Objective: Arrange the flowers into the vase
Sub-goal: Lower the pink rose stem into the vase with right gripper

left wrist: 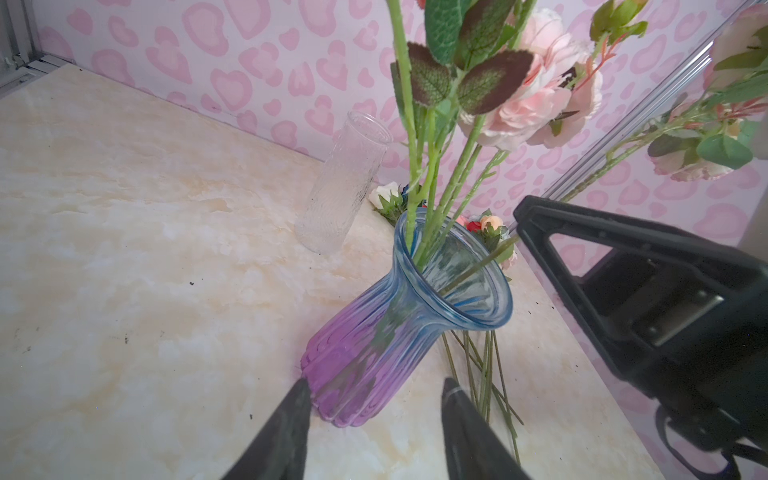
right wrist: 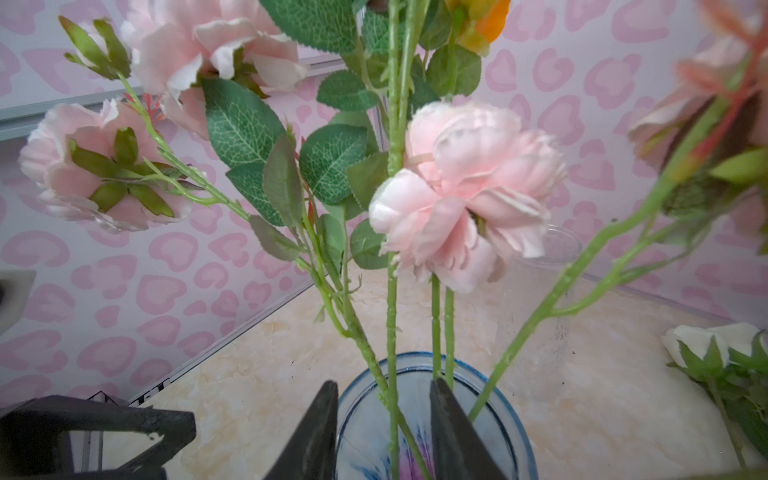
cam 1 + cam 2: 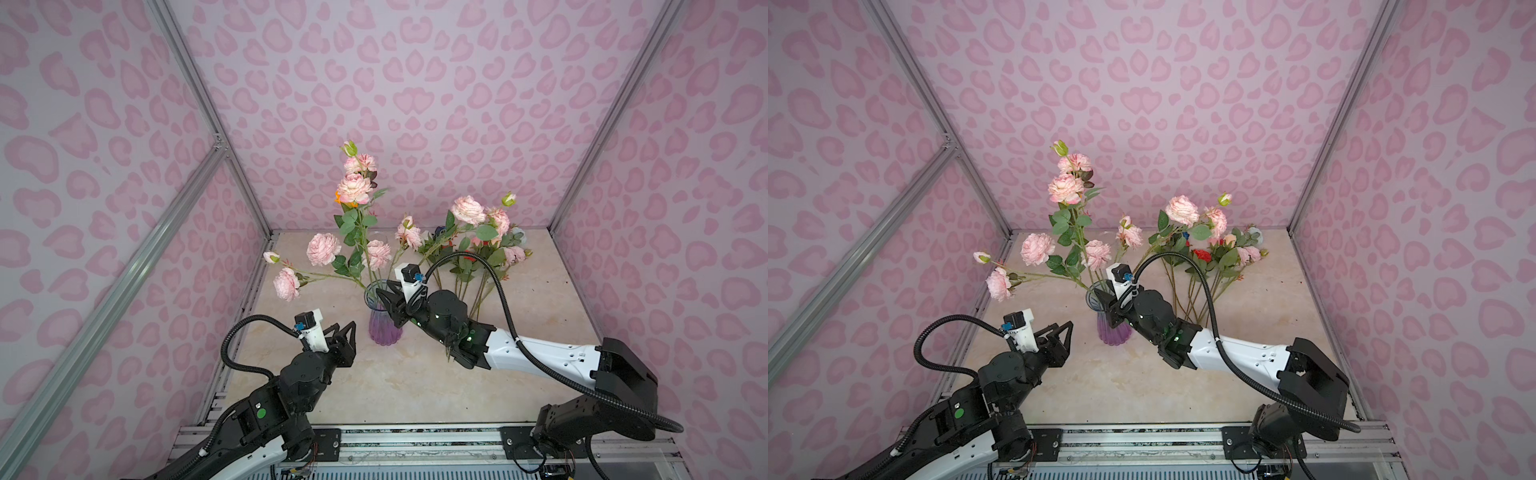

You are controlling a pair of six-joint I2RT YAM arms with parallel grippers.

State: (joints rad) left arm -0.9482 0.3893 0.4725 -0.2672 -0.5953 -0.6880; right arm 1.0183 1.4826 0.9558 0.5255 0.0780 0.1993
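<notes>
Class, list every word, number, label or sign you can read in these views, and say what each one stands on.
None can be read.
Dark marks on the pale edge strip, seen in the right wrist view, might be lettering but are too blurred to read.

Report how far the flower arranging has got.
Done: several pink flowers stand in the vase. In hand: the right gripper sits at the vase mouth, jaws apart around one stem, not clamping it; the left gripper hangs open beside the vase. Left: a pile of flowers lies on the table.
</notes>
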